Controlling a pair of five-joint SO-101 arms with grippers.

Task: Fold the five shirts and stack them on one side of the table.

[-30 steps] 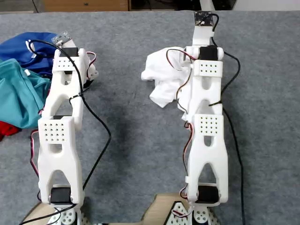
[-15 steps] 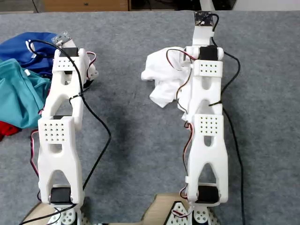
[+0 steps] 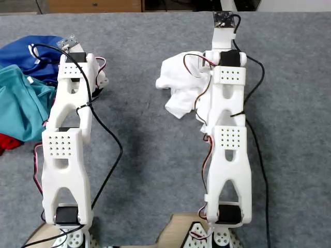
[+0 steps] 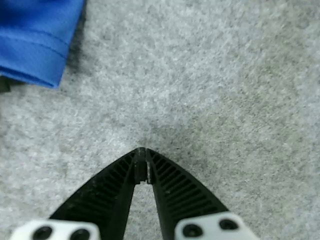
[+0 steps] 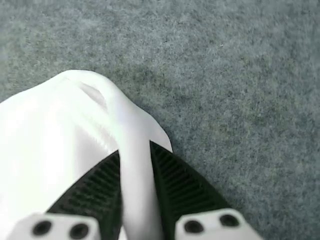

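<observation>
"Across the grey bench (image 3: 139,155), where did the shirts lie?"

"The white shirt (image 3: 178,85) sat crumpled at the far middle, beside and partly under the right arm (image 3: 227,139), which covered its right edge. A blue shirt (image 3: 26,51), a teal shirt (image 3: 18,106) and a bit of red cloth (image 3: 6,142) were heaped at the far left, next to the left arm (image 3: 64,144). The teal and the red were cut off by the edge of the high view, so I could not tell their full shape."

"And the hands?"

"The right hand (image 5: 135,149) was clenched on a raised fold of the white shirt, the cloth pinched between its black ribbed fingers (image 5: 175,185). The left hand (image 4: 141,155) was closed on nothing, tips touching, over the bare grey surface. A hemmed corner of the blue shirt lay near it but apart."

"How did the white one look?"

"Plain and smooth up close, bunched in soft rumples, not folded. Whether the red piece was a shirt I could not tell."
</observation>
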